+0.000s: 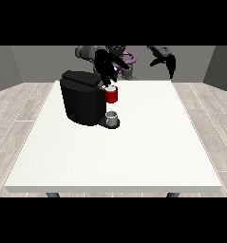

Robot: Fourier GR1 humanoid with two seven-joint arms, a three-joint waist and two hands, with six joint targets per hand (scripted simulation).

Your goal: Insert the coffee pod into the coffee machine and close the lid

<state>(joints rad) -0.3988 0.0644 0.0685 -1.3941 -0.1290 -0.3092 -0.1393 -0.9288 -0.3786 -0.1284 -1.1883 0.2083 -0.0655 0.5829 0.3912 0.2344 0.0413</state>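
Observation:
The black coffee machine (81, 97) stands on the white table (134, 152), left of the middle. A red pod holder (112, 96) juts from its front, with a pale top that may be the coffee pod (109, 88). The hand at the view's left (104, 69) hangs right above the red holder and reaches down to its top. Whether it holds the pod is hidden. The hand at the view's right (165, 60) is raised off the table at the far edge, away from the machine, with its fingers relaxed and nothing in them.
A small grey cup (112, 116) sits on the machine's base below the red holder. The table stretches wide in front of and to the right of the machine. Grey walls and a wood floor surround it.

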